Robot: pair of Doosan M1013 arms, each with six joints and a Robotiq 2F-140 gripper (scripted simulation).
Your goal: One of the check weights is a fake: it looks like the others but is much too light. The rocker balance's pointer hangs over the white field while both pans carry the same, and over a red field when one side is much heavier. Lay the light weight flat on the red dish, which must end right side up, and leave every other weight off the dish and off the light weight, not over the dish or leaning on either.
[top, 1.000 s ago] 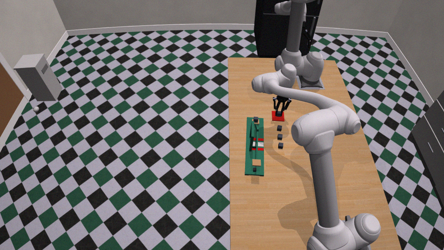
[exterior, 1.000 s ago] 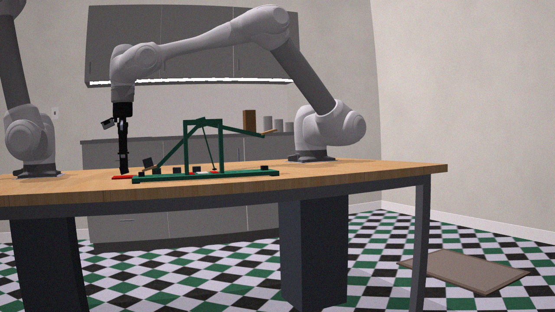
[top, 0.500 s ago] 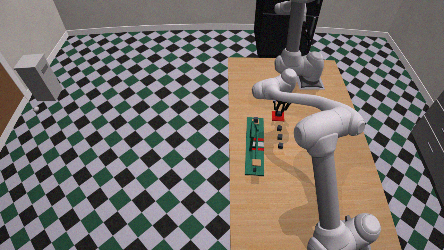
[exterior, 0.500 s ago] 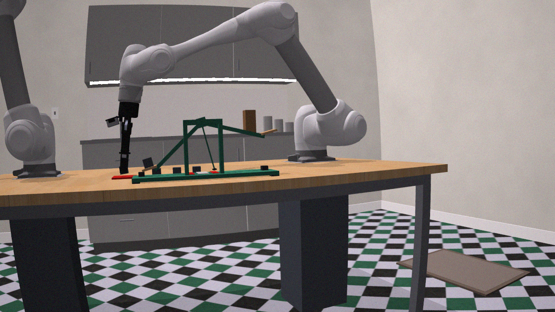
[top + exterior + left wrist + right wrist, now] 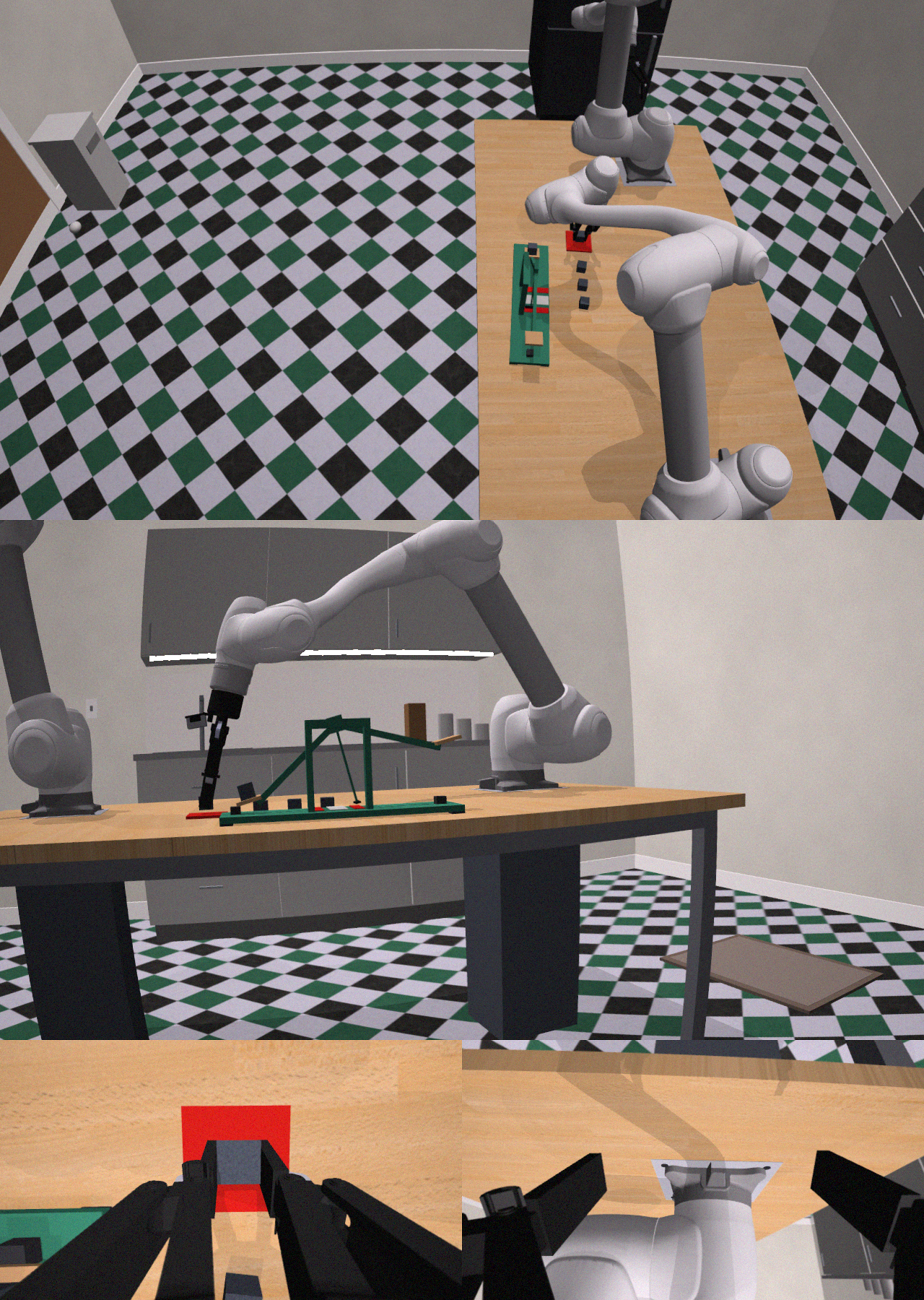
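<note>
Left gripper (image 5: 574, 227) (image 5: 205, 804) (image 5: 239, 1164): closed, weight (image 5: 581, 235) (image 5: 239, 1160) gripped
Weight: held directly above dish (image 5: 571, 246) (image 5: 203, 815) (image 5: 234, 1123)
Lowering: straight down, apparently short

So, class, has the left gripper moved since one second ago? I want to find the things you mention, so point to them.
Yes: the left gripper (image 5: 580, 234) (image 5: 205, 804) (image 5: 237, 1156) has tipped its upper end toward the balance (image 5: 517, 349) (image 5: 388, 810) (image 5: 68, 1224), its fingertips staying over the red dish (image 5: 571, 247) (image 5: 197, 816) (image 5: 234, 1121).
</note>
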